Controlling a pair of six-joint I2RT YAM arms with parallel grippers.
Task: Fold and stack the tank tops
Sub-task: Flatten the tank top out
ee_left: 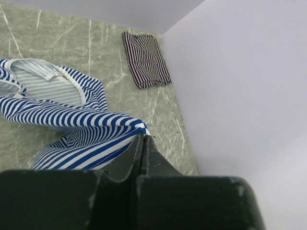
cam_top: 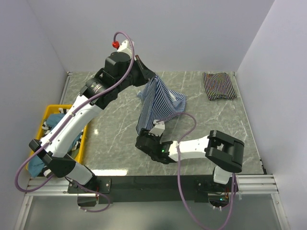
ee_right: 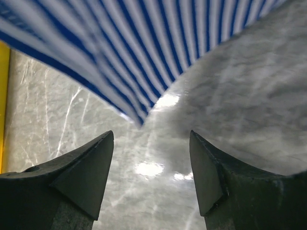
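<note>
Black wedge-shaped fingers of the right gripper stand spread and empty just under the hanging lower corner of a blue-and-white striped soft-fabric tank top. The left gripper pinches that top shut by an upper edge and holds it raised over the grey-green marbled table, with part of the cloth trailing on the surface. A black-and-white striped tank top, already folded into a small rectangle, lies well apart at the far right corner. A yellow plastic bin of more garments sits at the left edge. The step in hand looks to be catching the dangling corner so the two arms can stretch the top flat. Doing it well likely means bringing the open jaws up around the very tip of the corner and closing on a single layer at the hem rather than on a bunched fold. The left arm's hold should be high enough that the fabric hangs free and does not twist as it is spread.
</note>
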